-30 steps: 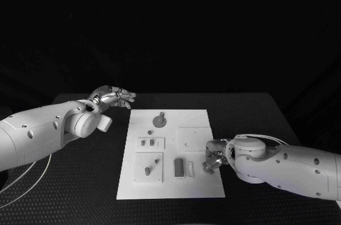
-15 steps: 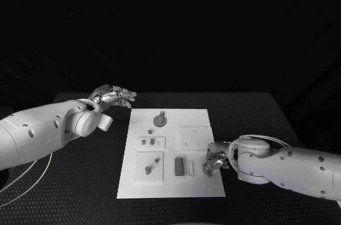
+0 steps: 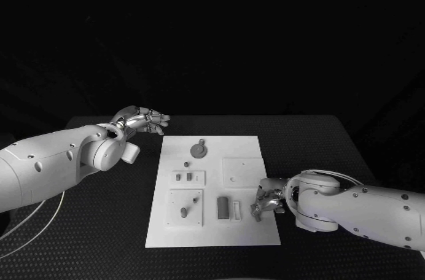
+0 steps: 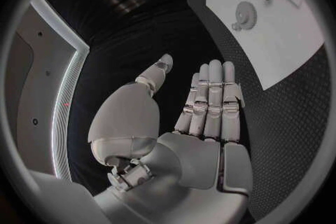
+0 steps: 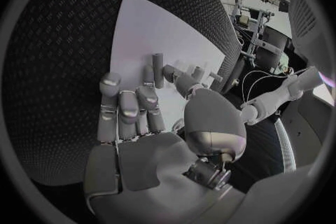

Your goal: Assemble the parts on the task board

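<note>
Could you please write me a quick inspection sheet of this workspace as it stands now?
Surface: black table, textured.
Job's things: white task board lies mid-table; a round gear-like part at its far end, small parts in the raised square, a dark bar near the right hand.
Clutter: nothing seen.
Hands: left hand off the board's far left corner, holding nothing, fingers apart; right hand over the board's right edge, fingers curled, contents unclear.
Cables: a thin cable under the left arm.
Surroundings: dark.
</note>
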Motion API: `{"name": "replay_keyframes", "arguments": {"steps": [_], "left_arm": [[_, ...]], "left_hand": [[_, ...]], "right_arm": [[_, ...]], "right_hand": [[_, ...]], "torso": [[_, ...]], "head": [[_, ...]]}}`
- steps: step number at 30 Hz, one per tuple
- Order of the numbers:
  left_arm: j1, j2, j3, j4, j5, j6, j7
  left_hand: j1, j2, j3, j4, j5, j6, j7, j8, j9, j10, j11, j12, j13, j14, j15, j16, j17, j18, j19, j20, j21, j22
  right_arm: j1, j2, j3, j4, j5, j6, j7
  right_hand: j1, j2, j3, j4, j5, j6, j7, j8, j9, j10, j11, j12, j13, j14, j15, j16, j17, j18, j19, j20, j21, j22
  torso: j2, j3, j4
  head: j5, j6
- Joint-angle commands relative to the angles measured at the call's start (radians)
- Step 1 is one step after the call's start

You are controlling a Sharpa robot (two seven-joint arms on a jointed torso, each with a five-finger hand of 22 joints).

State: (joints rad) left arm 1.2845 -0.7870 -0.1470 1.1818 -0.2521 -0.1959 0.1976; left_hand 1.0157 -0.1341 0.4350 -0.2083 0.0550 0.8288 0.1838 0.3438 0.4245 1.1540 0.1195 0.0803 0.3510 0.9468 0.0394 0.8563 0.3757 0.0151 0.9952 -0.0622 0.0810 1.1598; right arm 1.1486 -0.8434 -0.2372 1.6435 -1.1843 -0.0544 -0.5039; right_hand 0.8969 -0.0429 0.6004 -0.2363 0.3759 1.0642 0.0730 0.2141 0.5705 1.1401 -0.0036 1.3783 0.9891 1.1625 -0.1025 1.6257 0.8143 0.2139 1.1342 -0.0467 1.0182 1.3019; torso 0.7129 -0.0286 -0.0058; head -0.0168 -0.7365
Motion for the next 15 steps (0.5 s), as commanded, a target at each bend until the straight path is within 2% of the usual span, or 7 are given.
{"name": "replay_keyframes", "arguments": {"steps": [1,9,15], "left_arm": [[0.001,0.002,0.000,0.003,-0.003,0.009,0.007],[0.001,0.001,0.000,0.003,-0.004,0.009,0.007],[0.001,0.002,0.000,0.004,-0.004,0.009,0.007]], "left_hand": [[0.002,0.006,-0.002,-0.005,-0.004,0.005,0.000,0.003,-0.002,0.001,-0.002,0.003,0.002,0.000,0.004,-0.005,0.001,0.002,0.000,0.007,-0.005,0.001],[0.002,0.005,-0.002,-0.005,-0.004,0.005,0.000,0.003,-0.002,0.001,-0.002,0.003,0.002,0.000,0.004,-0.005,0.001,0.002,0.000,0.007,-0.005,0.001],[0.002,0.005,-0.002,-0.005,-0.004,0.005,0.000,0.003,-0.002,0.001,-0.002,0.003,0.002,0.000,0.004,-0.005,0.002,0.002,0.000,0.007,-0.005,0.002]], "right_arm": [[0.001,0.002,-0.001,-0.001,0.115,-0.055,-0.005],[0.003,0.017,0.000,-0.007,0.210,-0.086,-0.017],[0.003,0.038,0.000,-0.015,0.234,-0.098,-0.024]], "right_hand": [[0.047,0.054,0.062,-0.053,0.001,-0.030,0.034,0.006,0.006,0.010,0.000,0.004,0.000,0.009,-0.003,-0.003,0.000,0.048,0.006,-0.001,0.004,-0.002],[0.043,0.053,0.063,-0.052,0.001,-0.030,0.033,0.007,0.004,0.010,0.000,0.003,-0.001,0.010,-0.003,-0.004,0.000,0.048,0.008,-0.001,0.004,-0.003],[0.040,0.052,0.063,-0.051,0.001,-0.029,0.033,0.007,0.004,0.011,-0.001,0.004,0.000,0.011,-0.004,-0.004,0.000,0.048,0.008,-0.002,0.004,-0.003]], "torso": [[0.000,-0.0008,0.0004],[0.000,-0.0006,0.0002],[0.000,-0.0013,-0.0006]], "head": [[0.001,0.000],[0.006,0.000],[0.005,0.000]]}}
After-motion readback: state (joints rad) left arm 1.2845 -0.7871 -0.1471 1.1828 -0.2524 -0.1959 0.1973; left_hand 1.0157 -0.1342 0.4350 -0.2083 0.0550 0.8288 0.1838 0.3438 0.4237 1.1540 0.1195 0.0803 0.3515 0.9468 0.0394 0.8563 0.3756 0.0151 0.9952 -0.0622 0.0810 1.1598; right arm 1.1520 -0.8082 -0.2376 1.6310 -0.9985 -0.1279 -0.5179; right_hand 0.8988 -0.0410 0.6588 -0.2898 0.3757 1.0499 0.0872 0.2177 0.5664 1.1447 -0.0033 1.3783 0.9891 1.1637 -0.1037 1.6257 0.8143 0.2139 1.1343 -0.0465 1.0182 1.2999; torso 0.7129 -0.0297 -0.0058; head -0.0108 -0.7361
